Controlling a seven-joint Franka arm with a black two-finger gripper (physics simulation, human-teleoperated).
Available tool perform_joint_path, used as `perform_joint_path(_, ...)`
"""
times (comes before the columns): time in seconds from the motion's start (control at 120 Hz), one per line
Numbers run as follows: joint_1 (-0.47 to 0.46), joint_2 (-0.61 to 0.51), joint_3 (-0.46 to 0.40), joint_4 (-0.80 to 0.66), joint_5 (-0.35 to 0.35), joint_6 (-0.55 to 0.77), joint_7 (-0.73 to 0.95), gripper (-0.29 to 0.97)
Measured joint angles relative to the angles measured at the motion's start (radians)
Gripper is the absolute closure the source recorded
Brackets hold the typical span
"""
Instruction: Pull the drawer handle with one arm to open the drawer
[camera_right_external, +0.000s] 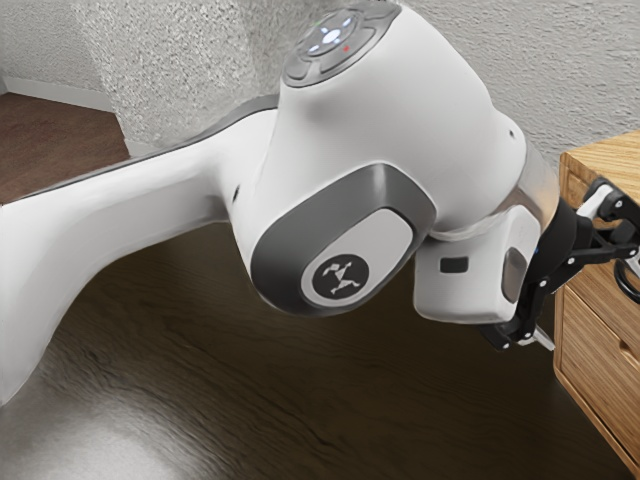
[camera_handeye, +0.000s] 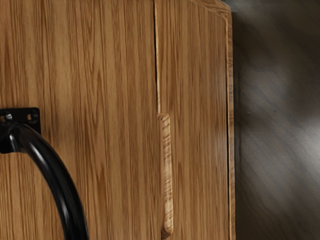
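Exterior view, left to right: my arm (camera_right_external: 150, 215) comes in over the dark wood surface (camera_right_external: 250, 420). The big joint cover carries a round black disc with a white emblem (camera_right_external: 342, 276), a figure and not letters. Above it sits a ring of status lights (camera_right_external: 330, 35), with no text that I can read. A small dark rectangle (camera_right_external: 453, 265) on the hand housing is too small to tell. My gripper (camera_right_external: 610, 238) is up against the front of the cabinet (camera_right_external: 605, 155), at the drawer (camera_right_external: 598, 295). The black loop handle (camera_right_external: 628, 285) is just beside and slightly below it. Whether my hand is open or closed on the handle I cannot tell from this angle. Wrist view: the handle (camera_handeye: 50, 170) curves off its screwed mounting plate (camera_handeye: 20, 117), close under my hand. Next over, a thin seam (camera_handeye: 156, 55) separates two wood panels that look level with each other, and a finger notch is cut along it. No brand, label or writing is on the wood. Judgement: the approach is done and the drawer looks shut or barely moved. What remains is a confirmed grip and the whole pull.
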Motion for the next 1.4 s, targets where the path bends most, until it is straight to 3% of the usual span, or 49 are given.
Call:
perform_joint_path(0.45,0.011,0.026,0.003,-0.005,-0.004,-0.003,0.008,0.00)
perform_joint_path(1.4,0.015,-0.288,0.030,-0.330,-0.031,-0.021,0.011,0.02)
